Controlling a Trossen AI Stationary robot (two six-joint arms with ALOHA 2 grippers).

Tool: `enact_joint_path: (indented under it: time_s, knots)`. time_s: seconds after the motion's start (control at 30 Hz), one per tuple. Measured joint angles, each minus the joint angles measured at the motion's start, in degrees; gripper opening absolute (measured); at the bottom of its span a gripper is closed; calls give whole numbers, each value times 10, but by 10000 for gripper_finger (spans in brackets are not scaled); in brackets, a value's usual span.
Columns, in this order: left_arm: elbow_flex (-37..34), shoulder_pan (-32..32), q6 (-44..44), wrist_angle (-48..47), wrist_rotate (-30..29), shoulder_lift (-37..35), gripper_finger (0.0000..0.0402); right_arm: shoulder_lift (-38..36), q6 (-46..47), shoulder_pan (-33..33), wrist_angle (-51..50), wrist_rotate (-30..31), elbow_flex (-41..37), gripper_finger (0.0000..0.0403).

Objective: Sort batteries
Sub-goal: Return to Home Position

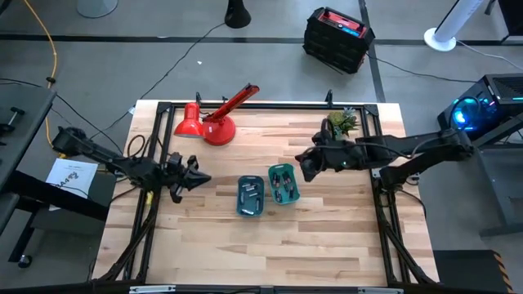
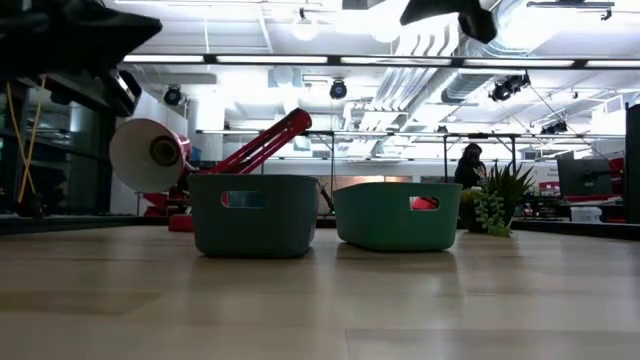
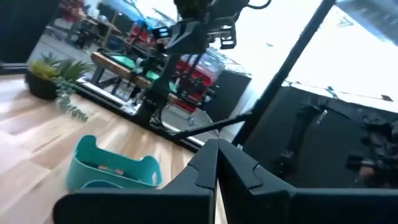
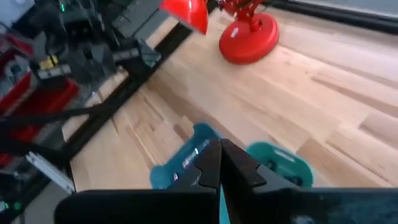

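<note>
**A:** What takes up most of the overhead frame?

**B:** The wooden table (image 1: pixel 327 237). Its pale planks in a dark frame fill the centre and lower half.

**A:** And the arms?

**B:** The left arm (image 1: pixel 106 155) reaches in from the left edge at mid height. The right arm (image 1: pixel 409 151) comes in from the right edge at about the same height. Both point toward the middle, and neither touches anything on the planks.

**A:** What comes next in size?

**B:** A red desk lamp (image 1: pixel 214 122) sits at the upper left of the table, its shade to the left of its round base. Just below the frame's centre are two trays side by side. The bluer tray (image 1: pixel 250 209) is on the left, and the greener tray (image 1: pixel 292 194) is on the right and slightly higher. The level view shows a narrow gap between them. A potted plant (image 1: pixel 341 122) stands at the table's upper right, just above the right arm's wrist.

**A:** What are the hands doing?

**B:** The left gripper (image 1: pixel 204 178) is left of the bluer tray and apart from it. Its fingers (image 3: pixel 199 171) are pressed tip to tip with nothing between them. The right gripper (image 1: pixel 299 166) is just up and right of the greener tray. Its fingers (image 4: pixel 208 168) are likewise closed together and empty.

**A:** Where are the batteries?

**B:** The batteries (image 1: pixel 252 193) lie inside both trays. Those in the bluer tray look paler and silvery, and those in the greener tray look darker.
</note>
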Motion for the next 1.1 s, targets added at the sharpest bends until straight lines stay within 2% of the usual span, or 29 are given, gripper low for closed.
enact_joint_path:
  time_s: [0.17,0.3,0.37,0.47,0.63,0.73,0.8,0.9,1.1]
  knots:
    - [-4,22,-1,-22,52,-8,0,-2,39,44,-77,1,-6,0]
    - [-4,31,7,-49,59,-7,0,-7,92,77,-75,17,-57,0]
    - [-4,31,7,-55,53,-8,0,-17,105,82,-18,17,-105,0]
    - [-4,31,7,-53,43,-8,0,-34,81,65,140,-21,-206,0]
    - [-4,31,7,-53,42,-8,0,-46,-20,-35,464,-138,-365,0]
    - [-4,31,7,-53,42,-8,0,-46,-91,-102,588,-216,-427,0]
    - [-4,31,7,-53,42,-8,0,-47,-129,-136,638,-270,-458,0]
    - [-4,31,7,-53,42,-8,0,-49,-181,-166,663,-327,-494,0]
    - [-4,31,7,-53,41,-8,0,-50,-268,-203,710,-361,-556,0]
